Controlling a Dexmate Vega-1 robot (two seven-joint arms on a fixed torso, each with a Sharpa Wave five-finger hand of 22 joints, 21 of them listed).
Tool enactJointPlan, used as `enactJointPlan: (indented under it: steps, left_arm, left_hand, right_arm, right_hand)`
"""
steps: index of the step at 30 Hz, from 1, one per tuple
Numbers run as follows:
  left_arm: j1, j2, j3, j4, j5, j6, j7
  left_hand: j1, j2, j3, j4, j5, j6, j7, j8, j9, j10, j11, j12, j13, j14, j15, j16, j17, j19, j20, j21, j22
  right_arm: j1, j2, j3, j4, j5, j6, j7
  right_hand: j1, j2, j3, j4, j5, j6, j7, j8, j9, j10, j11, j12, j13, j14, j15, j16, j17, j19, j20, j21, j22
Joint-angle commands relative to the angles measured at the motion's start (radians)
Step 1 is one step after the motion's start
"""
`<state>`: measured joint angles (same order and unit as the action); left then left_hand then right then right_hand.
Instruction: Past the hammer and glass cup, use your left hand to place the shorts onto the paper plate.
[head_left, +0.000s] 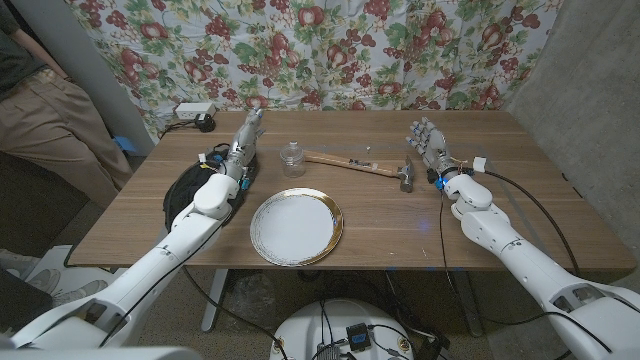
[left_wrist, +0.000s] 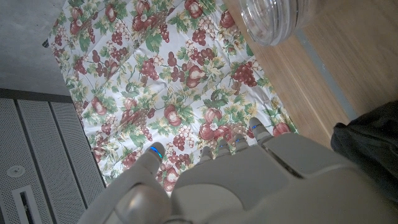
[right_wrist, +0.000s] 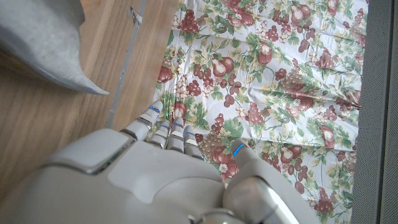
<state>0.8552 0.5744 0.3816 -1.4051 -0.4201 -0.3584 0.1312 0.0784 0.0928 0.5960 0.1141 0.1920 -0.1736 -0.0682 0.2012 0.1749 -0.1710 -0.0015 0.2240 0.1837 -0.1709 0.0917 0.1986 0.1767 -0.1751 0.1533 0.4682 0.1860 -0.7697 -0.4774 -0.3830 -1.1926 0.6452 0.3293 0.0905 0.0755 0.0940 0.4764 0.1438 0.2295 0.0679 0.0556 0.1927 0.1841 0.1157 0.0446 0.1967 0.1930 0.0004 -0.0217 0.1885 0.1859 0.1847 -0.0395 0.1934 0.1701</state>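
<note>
A: Where are the task's things to be found?

B: The black shorts (head_left: 188, 189) are bunched near the left edge of the wooden table (head_left: 520, 220), partly covered by the left forearm. The paper plate (head_left: 296, 227), white with a gold rim, is set by the near edge at the middle, just beside the shorts. The glass cup (head_left: 291, 159) and the wooden-handled hammer (head_left: 362, 165) are laid beyond the plate, toward the far edge.

A: And the hands?

B: The left hand (head_left: 243, 143) is raised beyond the shorts, beside the glass cup, fingers stretched out and apart, nothing held. The right hand (head_left: 428, 147) is held up near the hammer's head, fingers extended, likewise empty.

A: How should the step in hand be done well?

B: It is judged that the grasp has not yet been made. The left hand would best be drawn back toward the near edge and lowered onto the middle of the bundle, so that enough cloth is gathered and no leg is left trailing. The glass cup stands close by the fingers, so a sideways sweep should be avoided. A clear lift is advised before the plate's rim is crossed, since a light plate could be pushed along by dragging cloth.

A: Can any brand or writing be read?

B: None can be made out.
</note>
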Motion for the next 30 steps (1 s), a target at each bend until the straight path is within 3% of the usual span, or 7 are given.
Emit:
enactJointPlan:
  steps: [1, 12, 19, 23, 24, 30]
  left_arm:
    - [0.02, 0.037, -0.012, -0.047, 0.125, 0.003, 0.097]
    - [0.041, 0.061, -0.027, -0.075, 0.156, 0.014, 0.118]
    - [0.055, 0.091, -0.032, -0.123, 0.279, 0.05, 0.212]
    - [0.056, 0.092, -0.034, -0.125, 0.271, 0.053, 0.201]
    - [0.068, 0.093, -0.038, -0.151, 0.309, 0.086, 0.247]
    - [0.075, 0.1, -0.042, -0.168, 0.363, 0.098, 0.29]
  left_hand:
    - [0.007, 0.033, 0.006, -0.012, -0.001, -0.047, -0.008, 0.0, 0.002, -0.117, 0.004, 0.003, 0.004, -0.165, 0.004, 0.001, 0.001, -0.109, 0.008, -0.003, 0.002]
    - [0.017, 0.029, 0.008, -0.025, -0.005, -0.038, -0.009, 0.0, 0.003, -0.115, 0.004, 0.001, 0.005, -0.16, 0.005, -0.001, 0.0, -0.102, 0.01, -0.004, 0.002]
    - [0.026, 0.026, 0.01, -0.035, -0.008, -0.027, -0.013, 0.001, 0.003, -0.106, 0.006, 0.003, 0.005, -0.15, 0.006, 0.0, 0.0, -0.096, 0.011, -0.005, 0.002]
    - [0.031, 0.024, 0.011, -0.042, -0.01, -0.014, -0.016, 0.004, 0.003, -0.099, 0.005, 0.005, 0.005, -0.142, 0.006, 0.001, 0.0, -0.094, 0.011, -0.006, 0.002]
    - [0.031, 0.023, 0.011, -0.043, -0.01, -0.013, -0.017, 0.004, 0.003, -0.098, 0.005, 0.005, 0.005, -0.142, 0.006, 0.001, 0.0, -0.093, 0.011, -0.006, 0.002]
    - [0.04, 0.016, 0.01, -0.057, -0.013, 0.003, -0.018, 0.004, 0.002, -0.08, 0.002, 0.009, 0.005, -0.124, 0.008, 0.004, 0.0, -0.098, 0.014, -0.012, 0.002]
  right_arm:
    - [0.005, -0.002, -0.002, 0.0, -0.005, 0.005, 0.004]
    - [0.007, -0.002, -0.008, -0.01, -0.013, 0.003, 0.001]
    - [0.006, -0.003, -0.008, -0.014, -0.012, 0.003, 0.003]
    - [0.008, -0.002, -0.009, -0.013, -0.012, 0.004, 0.005]
    - [0.008, -0.002, -0.009, -0.012, -0.013, 0.004, 0.004]
    - [0.01, -0.001, -0.009, -0.01, -0.012, 0.003, 0.006]
  right_hand:
    - [0.004, 0.057, 0.01, 0.001, 0.004, 0.007, 0.0, 0.004, 0.002, 0.009, 0.0, 0.006, 0.002, 0.002, -0.005, 0.005, 0.003, 0.009, -0.034, 0.004, 0.003]
    - [0.004, 0.056, 0.011, 0.001, 0.004, 0.008, 0.001, 0.004, 0.002, 0.009, -0.002, 0.006, 0.002, 0.003, -0.005, 0.005, 0.003, 0.009, -0.033, 0.004, 0.003]
    - [0.004, 0.055, 0.012, 0.0, 0.004, 0.008, 0.0, 0.004, 0.002, 0.009, 0.001, 0.005, 0.002, 0.003, -0.004, 0.005, 0.004, 0.009, -0.033, 0.004, 0.003]
    - [0.004, 0.055, 0.012, 0.0, 0.003, 0.009, 0.001, 0.004, 0.003, 0.009, 0.0, 0.005, 0.002, 0.003, -0.004, 0.005, 0.004, 0.009, -0.033, 0.004, 0.003]
    - [0.004, 0.055, 0.012, 0.0, 0.003, 0.009, 0.001, 0.004, 0.003, 0.01, 0.0, 0.005, 0.002, 0.003, -0.004, 0.005, 0.004, 0.009, -0.033, 0.004, 0.003]
    - [0.003, 0.054, 0.012, 0.0, 0.003, 0.009, 0.001, 0.004, 0.003, 0.009, 0.001, 0.005, 0.002, 0.004, -0.005, 0.005, 0.004, 0.009, -0.033, 0.004, 0.003]
